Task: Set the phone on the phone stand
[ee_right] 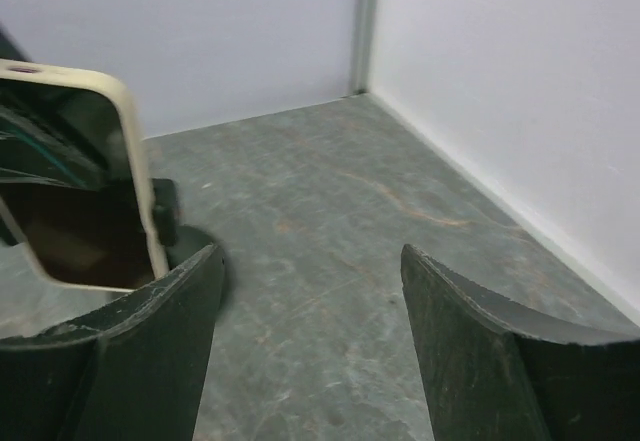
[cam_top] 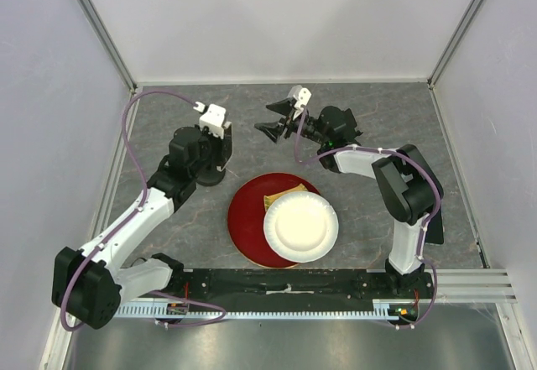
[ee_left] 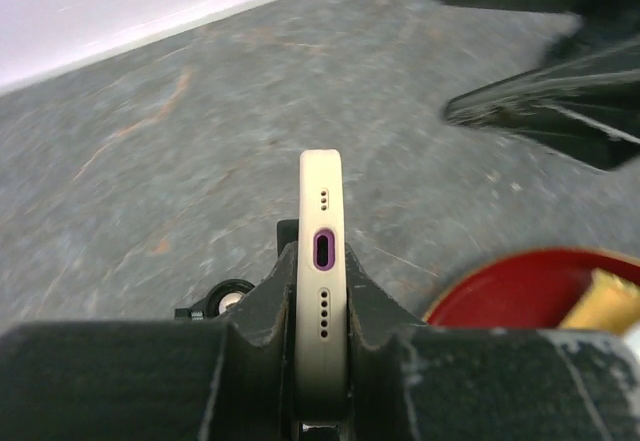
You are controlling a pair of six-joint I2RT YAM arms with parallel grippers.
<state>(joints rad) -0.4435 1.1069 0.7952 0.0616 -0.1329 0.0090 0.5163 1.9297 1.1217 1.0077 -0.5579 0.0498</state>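
My left gripper (ee_left: 322, 331) is shut on the phone (ee_left: 322, 251), which shows edge-on with its pale rim and charging port facing the left wrist camera. In the right wrist view the phone (ee_right: 80, 181) stands upright at the left, glossy black screen showing. The black phone stand (ee_right: 165, 211) sits right behind and below it; a part of the stand (ee_left: 285, 233) also shows beside the phone's end. I cannot tell if they touch. In the top view the left gripper (cam_top: 220, 153) partly hides both. My right gripper (ee_right: 310, 291) is open and empty, just right of the phone, near the table's back middle (cam_top: 264, 117).
A red plate (cam_top: 247, 219) lies at the front middle with a white paper plate (cam_top: 300, 226) and a yellow piece (cam_top: 277, 195) on it. The red plate's rim (ee_left: 520, 286) is close to the right of the left gripper. White walls enclose the grey table.
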